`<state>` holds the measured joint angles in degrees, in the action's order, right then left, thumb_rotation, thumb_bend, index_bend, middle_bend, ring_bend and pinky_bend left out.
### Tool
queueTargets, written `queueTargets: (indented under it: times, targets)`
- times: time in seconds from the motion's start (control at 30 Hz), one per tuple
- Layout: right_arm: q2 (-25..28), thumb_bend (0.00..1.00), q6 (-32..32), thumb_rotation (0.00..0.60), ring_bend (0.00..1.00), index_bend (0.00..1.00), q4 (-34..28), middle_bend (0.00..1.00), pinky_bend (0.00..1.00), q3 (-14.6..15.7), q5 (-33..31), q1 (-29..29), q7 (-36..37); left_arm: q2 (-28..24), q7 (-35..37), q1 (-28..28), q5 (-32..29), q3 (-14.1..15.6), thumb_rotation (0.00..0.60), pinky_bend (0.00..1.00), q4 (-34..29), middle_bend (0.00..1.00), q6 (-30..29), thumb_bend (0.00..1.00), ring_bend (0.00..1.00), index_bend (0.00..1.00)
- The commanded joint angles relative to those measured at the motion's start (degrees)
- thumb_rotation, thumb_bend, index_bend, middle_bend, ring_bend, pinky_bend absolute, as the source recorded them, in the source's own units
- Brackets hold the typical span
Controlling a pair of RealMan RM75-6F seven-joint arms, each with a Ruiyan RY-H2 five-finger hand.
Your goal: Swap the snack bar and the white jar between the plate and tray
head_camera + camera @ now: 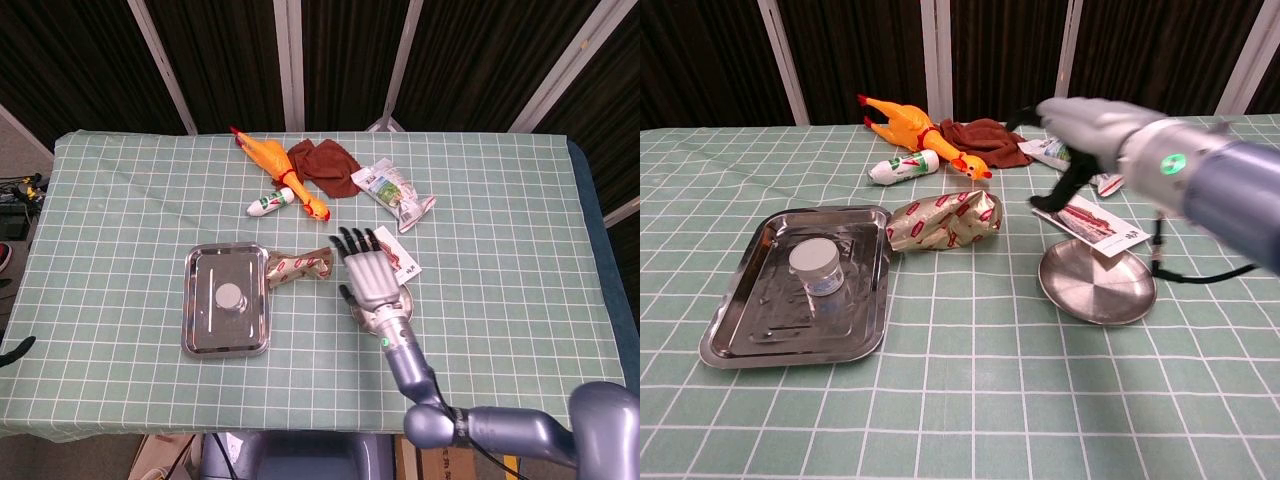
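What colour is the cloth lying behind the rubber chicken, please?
The cloth is dark reddish brown, bunched beside the yellow rubber chicken; the head view shows it best.
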<state>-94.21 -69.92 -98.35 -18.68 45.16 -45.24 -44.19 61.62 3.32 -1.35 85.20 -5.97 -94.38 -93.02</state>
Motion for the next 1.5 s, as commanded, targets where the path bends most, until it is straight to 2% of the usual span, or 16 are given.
queueTargets:
  times: [0.03,0.13,0.23,0.4,0.57,0.77,0.9,1.17,1.5]
  targets:
    - [11.55,0.36,-9.90,0.600,0.01,0.12,-8.62,0.07,0.00,5.58,6.75,10.24,3.78,0.63,-1.40,-0.85,1.20,0.19,0.600,0.15,0.03,0.00,0.49,0.16,0.00,0.23]
    - [17.92,0.36,-13.57,0.600,0.01,0.12,-9.72,0.07,0.00,8.98,12.23,17.01,12.68,-0.22,-3.66,-2.76,0.61,-0.65,0.600,0.15,-1.53,0.00,3.04,0.16,0.00,0.23]
    - [22.28,0.36,-16.73,0.600,0.01,0.12,-7.82,0.07,0.00,12.99,18.71,23.24,22.65,-2.13,-6.57,-5.40,-1.15,-2.02,0.600,0.15,-4.56,0.00,6.99,0.16,0.00,0.23]
    - [23.66,0.36,-23.57,0.600,0.01,0.12,-0.23,0.07,0.00,18.60,27.52,30.72,29.00,-4.39,-13.46,-10.02,-4.65,-2.88,0.600,0.15,-8.33,0.01,15.12,0.15,0.00,0.23]
    - [22.75,0.32,-26.55,0.600,0.01,0.12,2.54,0.07,0.00,20.40,30.57,35.01,33.02,-2.92,-18.63,-14.24,-9.49,-4.11,0.600,0.15,-10.06,0.01,21.04,0.15,0.00,0.23]
    - [24.10,0.30,-25.18,0.600,0.01,0.12,1.48,0.07,0.00,19.79,30.70,36.17,32.18,1.10,-26.09,-19.99,-15.31,-3.81,0.600,0.15,-9.08,0.02,29.09,0.15,0.00,0.23]
    - [24.31,0.30,-25.44,0.600,0.01,0.12,1.34,0.07,0.00,18.87,31.08,36.86,32.61,5.13,-31.01,-22.92,-18.87,-3.58,0.600,0.18,-6.72,0.04,31.60,0.15,0.01,0.23]
    - [24.22,0.30,-24.75,0.600,0.01,0.12,2.01,0.07,0.00,16.99,31.00,37.91,33.23,14.26,-35.27,-27.13,-22.90,-3.03,0.600,0.21,-0.96,0.08,33.43,0.15,0.04,0.24]
    - [24.21,0.30,-24.00,0.600,0.01,0.12,2.54,0.07,0.00,14.96,30.89,38.95,34.03,21.48,-36.67,-30.31,-23.85,-2.61,0.600,0.29,4.14,0.16,33.69,0.21,0.13,0.27]
